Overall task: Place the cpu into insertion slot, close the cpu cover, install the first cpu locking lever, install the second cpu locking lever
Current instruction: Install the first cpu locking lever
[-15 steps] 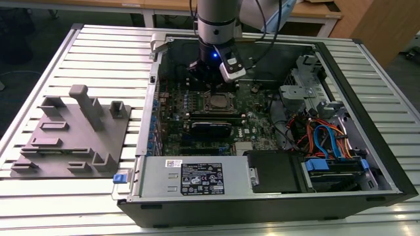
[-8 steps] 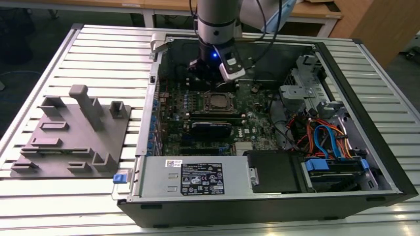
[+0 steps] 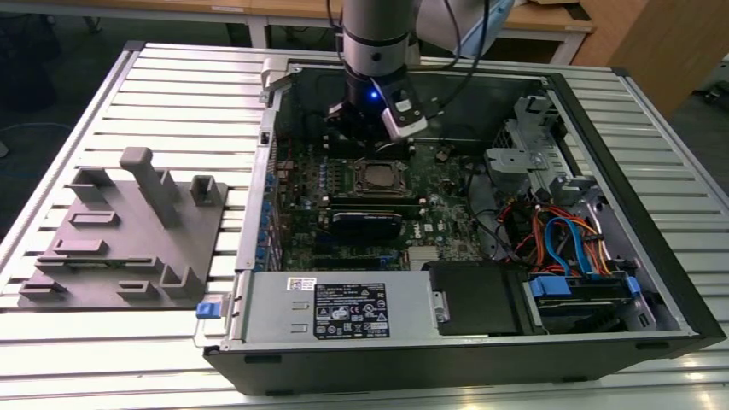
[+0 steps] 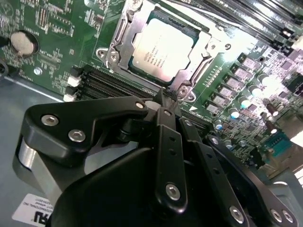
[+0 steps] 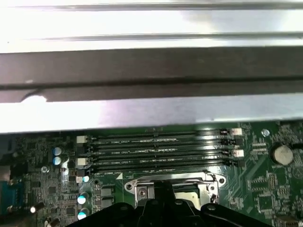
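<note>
While the arm hangs over the far side of the open computer case (image 3: 638, 282), the gripper (image 4: 163, 101) sits just beside the insertion slot (image 4: 163, 47), on the side of the memory slots (image 5: 156, 151). In the second wrist view its fingers (image 4: 165, 137) appear pressed together into a narrow tip, with nothing pinched between them.

The cpu (image 4: 163, 49) already lies in the socket, its dull metal top facing up. The cpu cover (image 4: 123, 38) appears folded down around it, the chip showing through the window. Whether either locking lever is latched cannot be told from these pictures. In the exterior view the socket (image 3: 380, 177) sits near the middle of the green motherboard (image 3: 456, 213), with the gripper's black body (image 3: 362, 115) above and behind it.

The risks here come from how crowded the spot is. The closed tip is very near the frame's corner screw and the memory slots, so a small sideways error could scrape the board or catch a slot latch. Pushing on a lever with a narrow tip could let it slip off and spring back. If the cover is not fully seated, forcing a lever over it might bend the frame or load the chip unevenly. The case wall close behind the arm leaves little room for correction.
</note>
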You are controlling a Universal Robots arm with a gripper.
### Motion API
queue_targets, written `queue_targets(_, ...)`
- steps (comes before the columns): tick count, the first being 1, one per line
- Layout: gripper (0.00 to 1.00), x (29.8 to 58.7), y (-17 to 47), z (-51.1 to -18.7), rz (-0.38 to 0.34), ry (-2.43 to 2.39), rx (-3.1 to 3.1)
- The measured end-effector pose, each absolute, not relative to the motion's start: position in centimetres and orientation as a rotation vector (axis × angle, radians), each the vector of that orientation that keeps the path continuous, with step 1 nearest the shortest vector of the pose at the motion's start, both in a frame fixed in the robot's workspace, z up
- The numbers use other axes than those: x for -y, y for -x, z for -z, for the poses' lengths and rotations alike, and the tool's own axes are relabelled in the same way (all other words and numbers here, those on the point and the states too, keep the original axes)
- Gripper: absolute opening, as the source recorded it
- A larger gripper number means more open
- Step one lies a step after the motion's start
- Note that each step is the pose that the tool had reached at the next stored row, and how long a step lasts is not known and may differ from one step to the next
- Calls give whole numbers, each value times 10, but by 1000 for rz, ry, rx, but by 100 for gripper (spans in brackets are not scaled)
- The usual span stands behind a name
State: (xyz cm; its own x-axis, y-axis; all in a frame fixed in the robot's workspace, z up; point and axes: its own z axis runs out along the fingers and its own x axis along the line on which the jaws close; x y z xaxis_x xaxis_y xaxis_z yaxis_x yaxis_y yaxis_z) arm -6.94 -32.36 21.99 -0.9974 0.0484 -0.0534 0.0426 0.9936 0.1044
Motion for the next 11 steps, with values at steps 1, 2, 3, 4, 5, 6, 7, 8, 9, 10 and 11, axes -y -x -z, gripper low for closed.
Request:
queue_targets(1, 10, 324, 69, -220, -160, -49, -3082)
queue_targets(2, 10, 324, 69, -220, -160, -39, -3082)
queue_targets(3, 10, 324, 69, -220, -160, -38, -3082)
queue_targets(4, 10, 324, 69, -220, -161, -38, -3082)
queue_targets(5, 10, 323, 69, -220, -160, -38, -3082)
queue_targets(6, 10, 322, 69, -220, -160, -37, -3082)
queue_targets(7, 10, 321, 69, -220, -160, -35, -3082)
queue_targets(8, 10, 320, 69, -220, -160, -31, -3083)
queue_targets(9, 10, 319, 69, -220, -161, -27, -3083)
queue_targets(10, 10, 318, 69, -220, -161, -24, -3083)
queue_targets(11, 10, 318, 69, -220, -161, -23, -3083)
